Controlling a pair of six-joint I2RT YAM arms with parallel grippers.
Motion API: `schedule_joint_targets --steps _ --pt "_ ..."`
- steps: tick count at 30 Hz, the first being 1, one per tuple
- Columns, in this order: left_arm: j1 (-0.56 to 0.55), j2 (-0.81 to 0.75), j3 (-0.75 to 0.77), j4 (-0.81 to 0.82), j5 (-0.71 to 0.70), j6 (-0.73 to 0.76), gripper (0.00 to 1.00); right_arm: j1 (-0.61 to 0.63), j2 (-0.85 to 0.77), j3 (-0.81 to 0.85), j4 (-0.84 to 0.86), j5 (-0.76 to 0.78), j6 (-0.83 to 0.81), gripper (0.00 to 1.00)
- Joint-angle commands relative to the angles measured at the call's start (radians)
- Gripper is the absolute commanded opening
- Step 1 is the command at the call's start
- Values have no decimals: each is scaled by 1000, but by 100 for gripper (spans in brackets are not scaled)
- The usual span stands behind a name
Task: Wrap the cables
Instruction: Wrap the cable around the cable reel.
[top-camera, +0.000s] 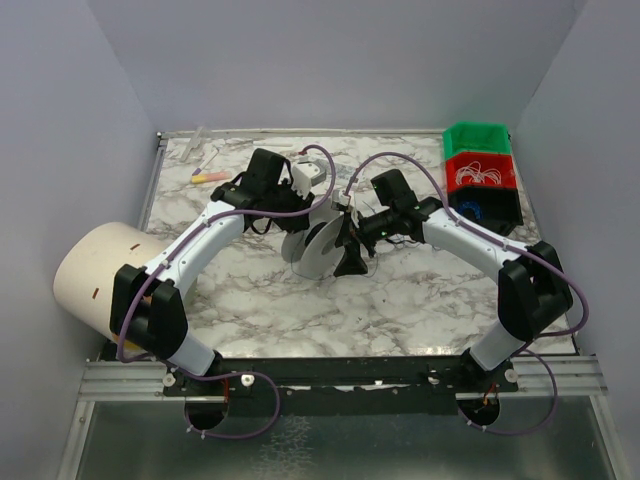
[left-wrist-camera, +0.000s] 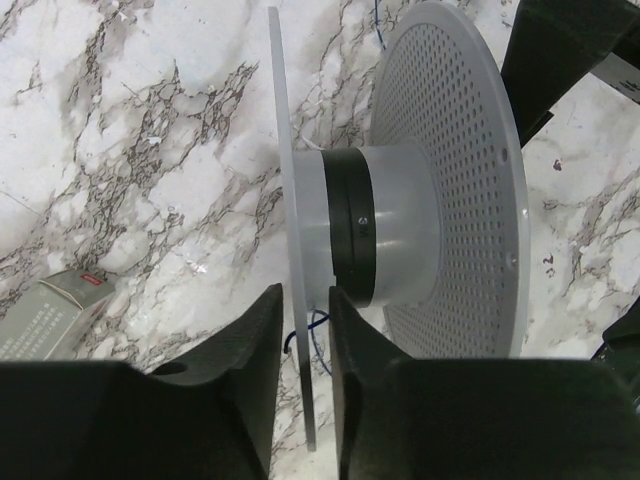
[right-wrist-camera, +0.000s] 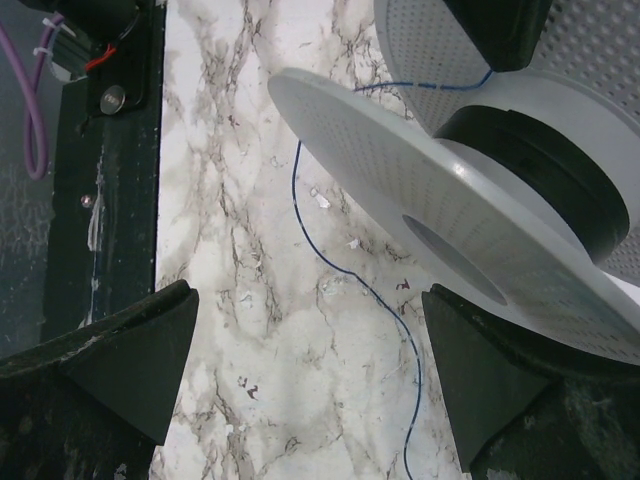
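My left jaws: set narrow, astride the near flange (left-wrist-camera: 292, 200) of the white spool (left-wrist-camera: 455, 200), one finger (left-wrist-camera: 240, 390) on each side of its thin edge. A sliver of gap shows on one side, so I cannot tell if the pads truly bite.

My right jaws: spread wide, nothing between them but marble tabletop (right-wrist-camera: 260, 330) and a run of wire. The spool's perforated flange sits just above my right-hand finger (right-wrist-camera: 500, 390) — touching or not, I cannot tell.

The cable (right-wrist-camera: 296, 180), thin and blue-dark, comes over the flange rim. It trails loose across the tabletop between my right jaws and leaves the wrist view at the bottom. A bit of it also shows low between my left fingers.

The spool stands on edge mid-tabletop, between both arms, with a dark band (left-wrist-camera: 350, 225) around its hub.

Outward:
- A small grey carton (left-wrist-camera: 60, 310) lies beside my left jaws.
- Stacked bins (top-camera: 482, 170) — green, red, black — sit at the far right corner.
- A cream cylinder (top-camera: 95, 275) sits at the left edge.
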Motion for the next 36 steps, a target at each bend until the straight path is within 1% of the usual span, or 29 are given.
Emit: schedule_joint_targets --steps 1,2,3,4,5,13,17,21,26,28,30,33,35,36 --pt "-3 3 9 -18 0 11 21 8 22 -2 8 27 -8 100" --pt "-3 3 9 -18 0 11 19 7 23 -2 7 27 -8 100" --pt "-3 4 10 -18 0 10 13 7 23 -2 7 27 -9 100" --pt "-3 6 10 -18 0 11 8 7 24 -2 6 27 -10 100" --pt "-3 5 10 -17 -3 10 1 7 25 -2 7 27 -10 100" --pt "-5 -6 7 -2 -18 13 0 7 17 7 -11 41 -29 100" --pt "-20 -7 38 4 -124 13 0 7 -20 14 -48 100 -83 100" --pt "-23 39 159 -16 -243 -81 0 7 -90 -24 -45 164 -168 100" --pt "-22 109 347 -46 -281 -153 0 -8 -141 -85 22 242 -201 100" --pt "-23 128 412 -45 -285 -174 0 -20 -167 -105 77 307 -181 100" --pt "-23 139 477 -45 -283 -190 0 -26 -212 -128 155 423 -147 100" --pt "-23 147 576 -45 -261 -210 0 -34 -291 -153 265 623 -87 100" --pt "-23 149 621 -43 -246 -220 0 -37 -324 -176 362 783 6 100" --pt "-22 149 639 -42 -243 -222 0 -37 -333 -189 395 838 40 100"
